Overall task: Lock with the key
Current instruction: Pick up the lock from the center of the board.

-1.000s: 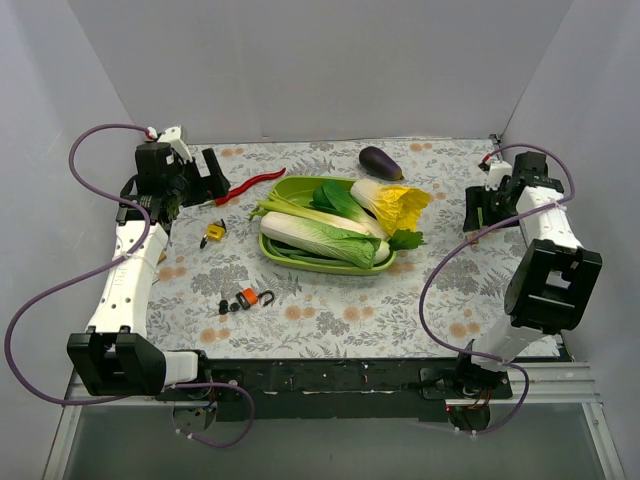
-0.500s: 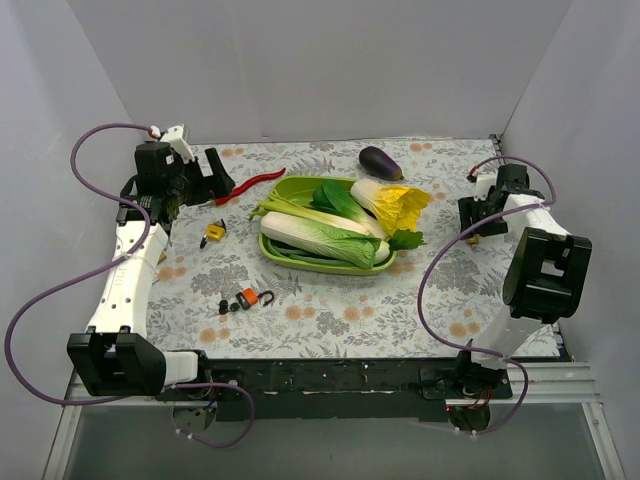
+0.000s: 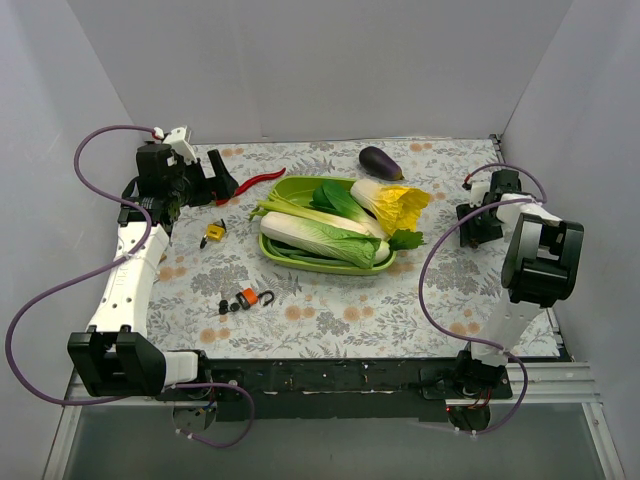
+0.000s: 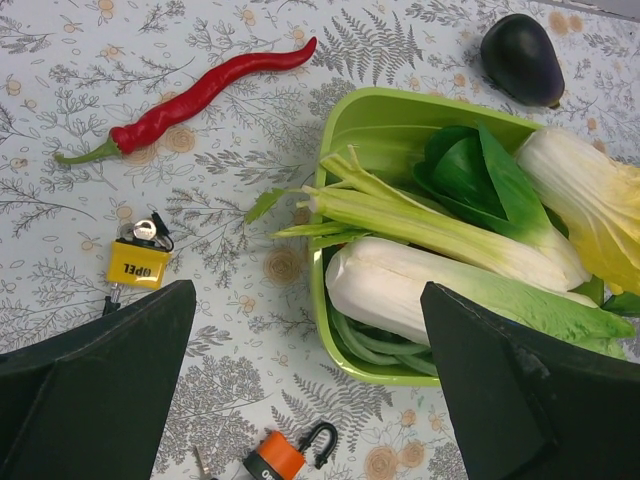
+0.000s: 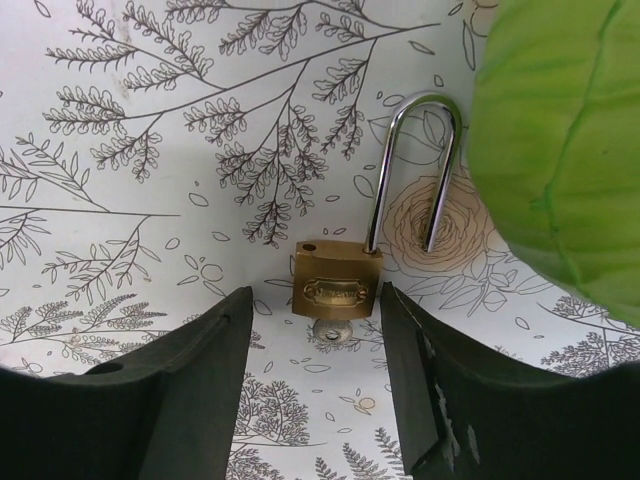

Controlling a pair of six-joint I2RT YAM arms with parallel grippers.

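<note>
In the right wrist view a brass padlock (image 5: 338, 282) lies flat on the floral cloth. Its steel shackle (image 5: 415, 160) is swung open and a key (image 5: 335, 331) sits in its keyhole. My right gripper (image 5: 315, 300) is open, with a finger on each side of the lock body and not touching it. A yellow padlock (image 4: 138, 262) with a key and an orange padlock (image 4: 275, 462) with an open black shackle lie on the cloth. My left gripper (image 4: 305, 300) hovers wide open above them, holding nothing.
A green tray (image 3: 290, 190) of leafy vegetables fills the middle. One green leaf (image 5: 560, 150) overhangs the cloth next to the brass lock. A red chilli (image 3: 250, 186) and an eggplant (image 3: 380, 161) lie at the back. Grey walls close in on three sides.
My right arm has come down close to the cloth and its jaws have narrowed. The left gripper has shifted slightly right and stays wide open.
</note>
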